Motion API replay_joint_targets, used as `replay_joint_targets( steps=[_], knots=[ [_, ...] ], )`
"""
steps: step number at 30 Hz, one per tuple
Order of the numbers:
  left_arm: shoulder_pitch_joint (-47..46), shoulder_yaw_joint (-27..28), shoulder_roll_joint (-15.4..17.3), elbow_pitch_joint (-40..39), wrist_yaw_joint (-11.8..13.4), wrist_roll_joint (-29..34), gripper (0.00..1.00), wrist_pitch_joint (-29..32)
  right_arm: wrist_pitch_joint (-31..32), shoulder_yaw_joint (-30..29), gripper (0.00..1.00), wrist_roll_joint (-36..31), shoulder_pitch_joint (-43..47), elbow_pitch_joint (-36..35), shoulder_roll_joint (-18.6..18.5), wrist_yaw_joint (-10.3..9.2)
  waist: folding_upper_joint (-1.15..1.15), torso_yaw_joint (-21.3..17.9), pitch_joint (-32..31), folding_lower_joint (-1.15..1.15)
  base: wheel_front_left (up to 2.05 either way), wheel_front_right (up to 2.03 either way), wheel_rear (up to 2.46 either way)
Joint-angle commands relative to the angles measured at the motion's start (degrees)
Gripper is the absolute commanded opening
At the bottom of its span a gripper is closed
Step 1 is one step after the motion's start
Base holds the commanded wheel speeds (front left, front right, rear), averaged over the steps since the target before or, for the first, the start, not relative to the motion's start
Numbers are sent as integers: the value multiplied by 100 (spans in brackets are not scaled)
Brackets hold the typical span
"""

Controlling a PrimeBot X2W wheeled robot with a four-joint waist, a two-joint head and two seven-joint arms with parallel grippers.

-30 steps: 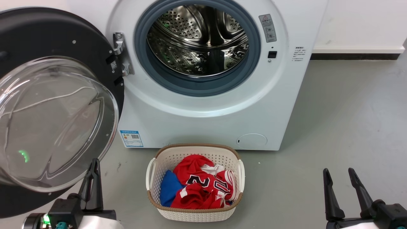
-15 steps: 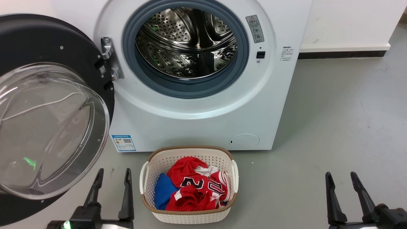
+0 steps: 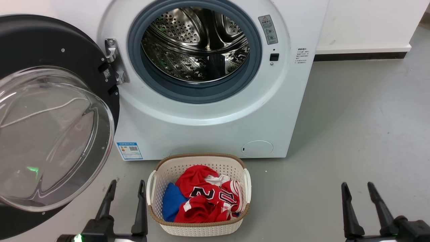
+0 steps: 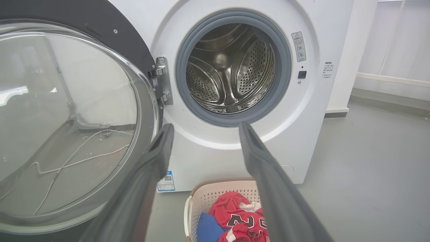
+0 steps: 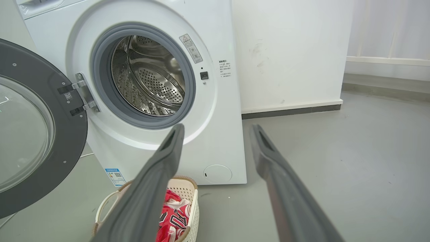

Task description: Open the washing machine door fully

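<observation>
The white washing machine faces me with its steel drum uncovered. The washing machine door, a black disc with a bulging clear glass bowl, stands swung wide to the left on its metal hinge. My left gripper is open and empty, low on the floor side between the door's lower rim and the basket, apart from the door. My right gripper is open and empty at the lower right.
A white laundry basket holding red and blue clothes sits on the grey floor just before the machine. A white wall with a dark skirting strip runs at the right.
The camera has shifted, so the machine sits further left in the picture. My left gripper has come away from the door's lower rim, moved right toward the basket, and now shows both fingers spread.
</observation>
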Motion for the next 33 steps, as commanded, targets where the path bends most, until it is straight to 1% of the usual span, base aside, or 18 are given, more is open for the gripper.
replay_joint_targets(
  steps=[1,5,8,9,10,12,22,33],
  knots=[
    [2,-1,-2,14,-2,-26,0,0,0,7,0,6,2,13,1,0,0,-4,0,0,0,0,0],
    [58,-22,-3,242,-1,-72,0,22,13,21,0,45,60,223,1,0,0,-4,2,0,0,0,0],
    [23,-4,-1,312,-22,-376,0,96,68,28,0,336,31,278,-14,0,0,0,8,0,0,0,0],
    [23,-4,-1,312,-22,-376,0,96,68,28,0,336,31,278,-14,0,0,0,8,0,0,0,0],
    [-41,22,6,360,-49,-756,0,180,137,33,0,701,-42,322,-37,0,0,4,14,0,0,0,0],
    [-85,40,11,393,-67,-1000,0,233,181,36,0,935,-93,353,-51,0,0,7,18,0,0,0,0],
    [-277,121,27,532,-148,-2126,0,484,391,40,0,2008,-316,491,-105,0,0,22,39,0,0,0,0],
    [-464,207,39,664,-228,-3223,0,735,612,26,0,3041,-526,616,-144,0,0,38,63,0,0,0,0]
  ],
)
